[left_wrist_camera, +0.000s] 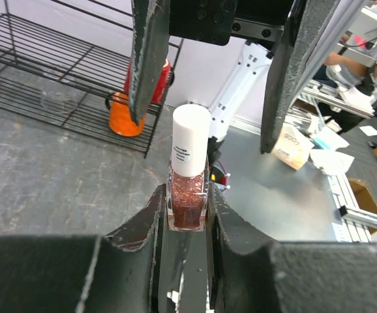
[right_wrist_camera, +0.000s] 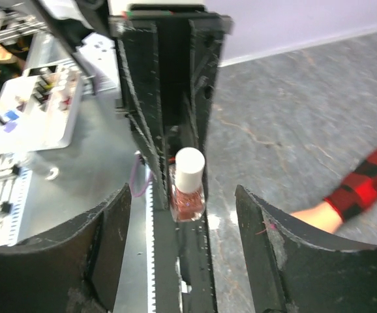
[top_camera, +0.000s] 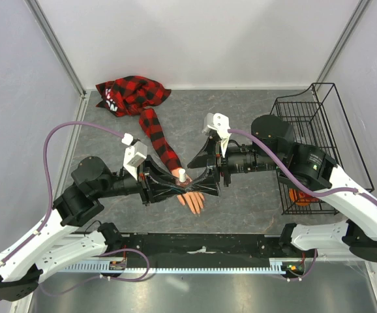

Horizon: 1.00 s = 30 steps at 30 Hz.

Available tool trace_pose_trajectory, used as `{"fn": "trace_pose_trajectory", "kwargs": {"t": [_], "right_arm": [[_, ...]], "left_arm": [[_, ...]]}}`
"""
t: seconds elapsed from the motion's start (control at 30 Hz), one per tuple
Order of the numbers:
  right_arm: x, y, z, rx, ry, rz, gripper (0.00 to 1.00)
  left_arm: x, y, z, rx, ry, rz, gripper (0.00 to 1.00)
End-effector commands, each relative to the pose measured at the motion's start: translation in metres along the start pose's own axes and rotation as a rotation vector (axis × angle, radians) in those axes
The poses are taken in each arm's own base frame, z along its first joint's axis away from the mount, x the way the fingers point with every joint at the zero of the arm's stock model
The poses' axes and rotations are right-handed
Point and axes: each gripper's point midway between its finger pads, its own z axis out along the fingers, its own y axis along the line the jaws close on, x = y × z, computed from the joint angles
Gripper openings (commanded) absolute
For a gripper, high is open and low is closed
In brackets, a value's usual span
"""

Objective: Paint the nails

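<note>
Top external: nails [top_camera: 197,208] just near-side of left pincer [top_camera: 183,185] clamping bottle [top_camera: 182,175]

The surface [top_camera: 254,117] under me is a grey, mottled, stone-patterned sheet. A peach mannequin hand [top_camera: 194,201] lies flat on it just beneath my left end effector [top_camera: 179,184] and right end effector [top_camera: 200,173], its fingers pointing toward my bases. Its red-and-black plaid sleeve [top_camera: 159,140] runs away past the left end effector toward the far left and ends in a crumpled heap of the same cloth [top_camera: 131,94]. A black wire basket [top_camera: 312,130] stands well to the right of my right end effector, along the surface's right edge. An orange object [top_camera: 297,195] shows at the basket's near end; I cannot tell whether it is inside.
</note>
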Motion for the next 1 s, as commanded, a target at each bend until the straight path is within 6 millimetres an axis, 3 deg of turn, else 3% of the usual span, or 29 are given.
{"fn": "trace_pose_trajectory", "kwargs": {"t": [0.0,0.3,0.67,0.8,0.87,0.97], "right_arm": [[-0.023,0.024,-0.002,-0.148,-0.049,-0.053,0.68],[-0.03,0.012,0.008,-0.131,-0.057,-0.048,0.6],[-0.027,0.011,0.014,-0.162,-0.042,-0.036,0.46],[-0.022,0.013,0.014,-0.176,-0.033,-0.033,0.27],[-0.017,0.012,0.014,-0.174,-0.022,-0.026,0.05],[-0.007,0.006,0.015,-0.142,-0.006,-0.006,0.0]], "left_arm": [[-0.015,-0.02,-0.003,0.078,-0.028,-0.017,0.02],[-0.014,-0.025,-0.004,0.109,-0.023,-0.013,0.02],[-0.012,-0.025,-0.001,0.121,-0.015,-0.001,0.02],[-0.015,-0.02,-0.001,0.093,-0.026,0.014,0.02],[-0.02,-0.009,0.0,0.027,-0.045,0.022,0.02],[-0.033,0.017,-0.002,-0.123,-0.097,0.055,0.02]]}}
